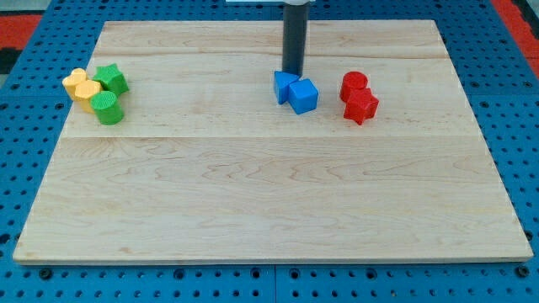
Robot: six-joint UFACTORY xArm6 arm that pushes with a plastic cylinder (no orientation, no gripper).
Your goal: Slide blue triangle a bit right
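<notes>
The blue triangle [284,86] lies near the top middle of the wooden board [269,185]. A blue cube [304,96] touches it on its right and slightly toward the view's bottom. My tip [291,73] stands right at the triangle's top edge, seemingly touching it. The dark rod rises straight up out of the view's top.
Two red blocks [359,97] sit together to the right of the blue cube, with a gap between. At the view's left, two yellow blocks [82,87] and two green blocks [109,94] form a cluster. Blue pegboard surrounds the board.
</notes>
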